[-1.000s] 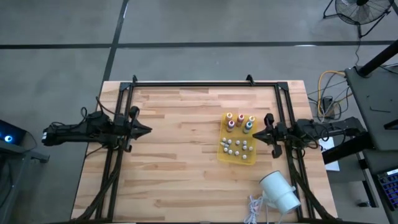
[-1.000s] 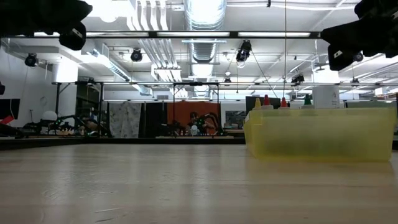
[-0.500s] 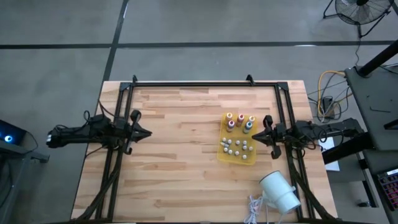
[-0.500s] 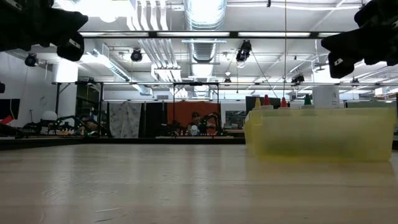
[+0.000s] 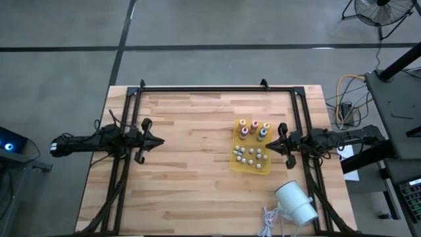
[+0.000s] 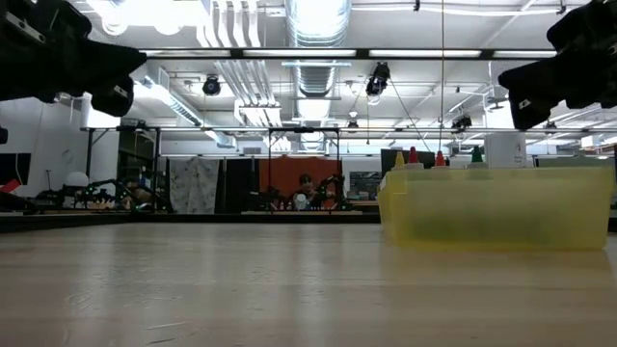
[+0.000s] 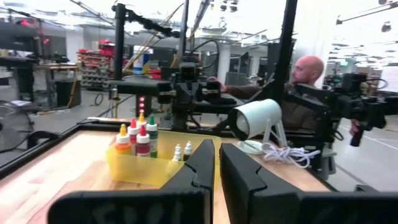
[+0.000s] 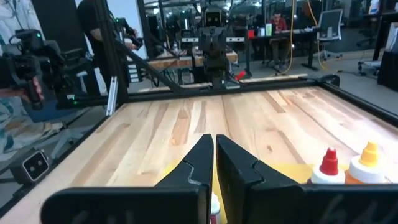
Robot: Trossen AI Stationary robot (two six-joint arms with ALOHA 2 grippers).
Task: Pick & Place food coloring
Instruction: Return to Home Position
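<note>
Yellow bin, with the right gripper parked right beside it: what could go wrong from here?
1. The right gripper sits close to the edge of the yellow bin, fingers shut and pointing at it. A low forward move could shove the bin.
2. The tall bottles stand upright and loose inside, so a knock might topple them onto the small vials.
The left gripper waits far across the table.

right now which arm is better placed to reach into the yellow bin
Right. The right gripper sits just beside the yellow bin of food coloring; the left gripper waits far across the table.
</note>
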